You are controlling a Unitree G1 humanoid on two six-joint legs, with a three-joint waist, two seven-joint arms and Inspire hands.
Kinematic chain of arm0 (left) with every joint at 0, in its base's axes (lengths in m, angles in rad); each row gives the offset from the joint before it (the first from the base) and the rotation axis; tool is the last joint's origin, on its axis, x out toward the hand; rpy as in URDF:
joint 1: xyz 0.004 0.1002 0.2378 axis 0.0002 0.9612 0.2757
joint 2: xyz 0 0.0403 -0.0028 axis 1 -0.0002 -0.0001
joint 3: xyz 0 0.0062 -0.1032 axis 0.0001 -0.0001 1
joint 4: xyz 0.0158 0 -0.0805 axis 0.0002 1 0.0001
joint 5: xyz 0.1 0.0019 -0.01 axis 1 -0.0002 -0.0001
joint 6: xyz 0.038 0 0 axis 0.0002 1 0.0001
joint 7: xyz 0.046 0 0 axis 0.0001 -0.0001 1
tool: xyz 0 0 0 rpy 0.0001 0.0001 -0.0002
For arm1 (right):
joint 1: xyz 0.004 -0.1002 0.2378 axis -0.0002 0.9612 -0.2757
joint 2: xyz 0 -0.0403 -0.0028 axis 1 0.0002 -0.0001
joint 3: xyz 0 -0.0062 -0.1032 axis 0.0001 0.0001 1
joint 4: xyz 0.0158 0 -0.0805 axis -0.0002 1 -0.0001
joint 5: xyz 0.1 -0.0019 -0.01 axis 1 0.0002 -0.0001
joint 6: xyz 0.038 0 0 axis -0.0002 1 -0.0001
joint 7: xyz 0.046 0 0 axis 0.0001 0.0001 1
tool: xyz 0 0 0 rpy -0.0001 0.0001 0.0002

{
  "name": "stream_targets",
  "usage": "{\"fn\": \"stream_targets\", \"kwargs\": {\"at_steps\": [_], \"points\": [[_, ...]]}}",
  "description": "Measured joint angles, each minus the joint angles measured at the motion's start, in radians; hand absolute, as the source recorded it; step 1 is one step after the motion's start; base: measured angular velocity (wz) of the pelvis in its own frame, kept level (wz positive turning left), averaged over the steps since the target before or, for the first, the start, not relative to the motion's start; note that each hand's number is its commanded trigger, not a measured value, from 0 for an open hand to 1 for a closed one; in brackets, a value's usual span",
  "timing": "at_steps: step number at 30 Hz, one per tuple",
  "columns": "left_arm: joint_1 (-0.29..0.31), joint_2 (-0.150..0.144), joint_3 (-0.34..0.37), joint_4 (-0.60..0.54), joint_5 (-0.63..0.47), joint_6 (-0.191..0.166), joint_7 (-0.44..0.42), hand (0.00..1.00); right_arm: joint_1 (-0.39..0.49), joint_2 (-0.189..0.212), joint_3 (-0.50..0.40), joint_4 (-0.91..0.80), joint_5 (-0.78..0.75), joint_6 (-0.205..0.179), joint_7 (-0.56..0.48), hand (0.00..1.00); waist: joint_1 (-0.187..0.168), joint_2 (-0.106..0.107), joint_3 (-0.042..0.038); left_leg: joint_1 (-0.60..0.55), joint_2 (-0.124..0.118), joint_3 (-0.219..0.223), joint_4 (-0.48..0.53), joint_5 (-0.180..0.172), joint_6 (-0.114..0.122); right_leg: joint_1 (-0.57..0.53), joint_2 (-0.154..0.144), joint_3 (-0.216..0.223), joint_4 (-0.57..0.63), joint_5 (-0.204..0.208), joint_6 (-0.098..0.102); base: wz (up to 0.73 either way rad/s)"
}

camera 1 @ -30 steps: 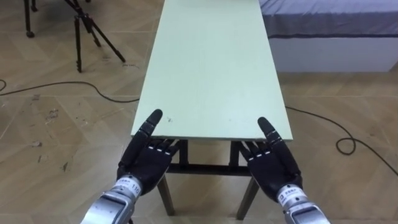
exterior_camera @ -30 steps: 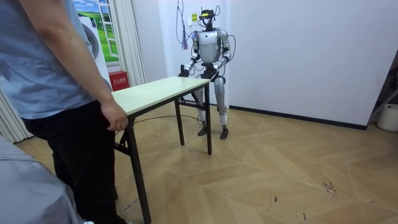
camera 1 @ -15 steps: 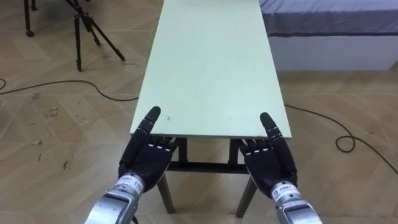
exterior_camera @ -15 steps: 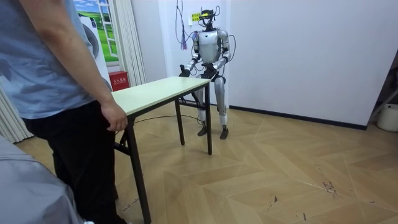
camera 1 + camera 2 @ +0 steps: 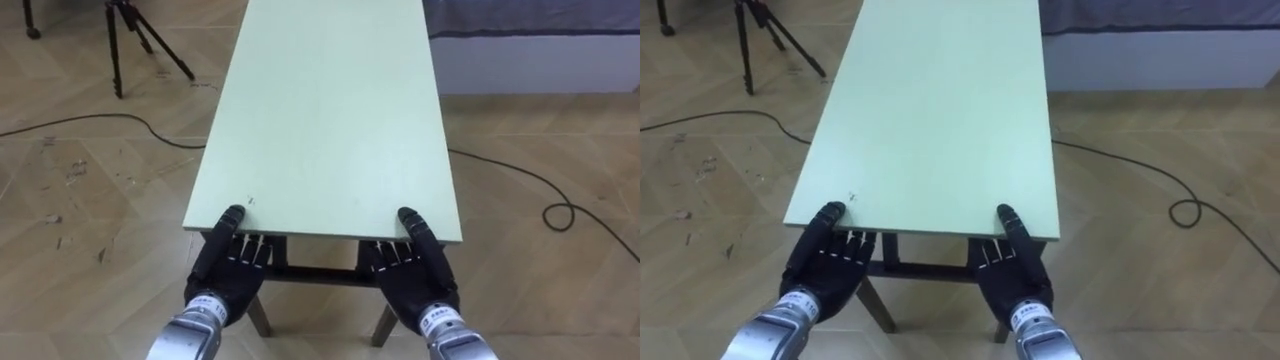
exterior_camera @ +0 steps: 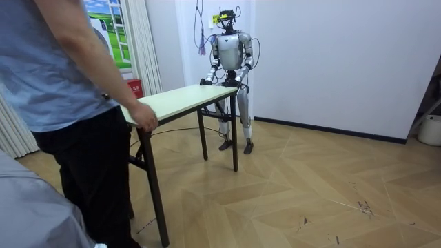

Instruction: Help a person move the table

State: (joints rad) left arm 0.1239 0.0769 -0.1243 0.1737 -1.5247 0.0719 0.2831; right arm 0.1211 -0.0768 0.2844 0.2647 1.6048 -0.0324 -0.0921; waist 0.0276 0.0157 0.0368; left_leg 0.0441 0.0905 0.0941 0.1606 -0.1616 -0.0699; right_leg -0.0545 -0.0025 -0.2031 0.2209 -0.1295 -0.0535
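- Long pale-green rectangular table (image 5: 330,110) on dark metal legs stands on the herringbone wooden floor (image 5: 90,230).
- Black cable (image 5: 496,176) and black tripod (image 5: 113,50) on the floor beside it.

Bright and even throughout, lit softly from overhead. Spreads flat and matte over the pale green table (image 5: 330,110), uniform from near end to far. Drops into deep shade beneath the near edge, where the left hand (image 5: 228,262) and right hand (image 5: 412,268) look almost black against the dark frame. Lends a faint sheen to the wooden floor (image 5: 90,200) on the left. Casts only soft-edged, pale shadows under the table in the room view. Keeps the white wall (image 6: 331,62) clean and bright at the far side. Darkens at the room view's near left, over the person's trousers (image 6: 89,179).
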Motion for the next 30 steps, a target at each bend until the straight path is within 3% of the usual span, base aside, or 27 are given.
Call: {"fn": "stream_targets", "kwargs": {"at_steps": [17,30], "points": [[-0.007,-0.01,-0.002,0.0,0.007,-0.009,0.016,1.0,-0.004,-0.002,0.0,0.0,0.005,-0.002,-0.008,1.0,0.001,0.0,0.0002,-0.002,-0.001,-0.001,0.0,0.0,0.0,0.0,0.0,-0.001,-0.002,-0.002,0.003,0.0],[-0.044,-0.021,0.0,0.0,0.02,-0.01,-0.018,1.0,-0.024,-0.006,-0.025,-0.011,0.0,-0.01,0.043,1.0,0.001,0.009,-0.0058,0.006,0.0,-0.001,0.005,0.0,0.0,0.009,0.002,0.005,0.001,0.003,0.001,0.0]]}}
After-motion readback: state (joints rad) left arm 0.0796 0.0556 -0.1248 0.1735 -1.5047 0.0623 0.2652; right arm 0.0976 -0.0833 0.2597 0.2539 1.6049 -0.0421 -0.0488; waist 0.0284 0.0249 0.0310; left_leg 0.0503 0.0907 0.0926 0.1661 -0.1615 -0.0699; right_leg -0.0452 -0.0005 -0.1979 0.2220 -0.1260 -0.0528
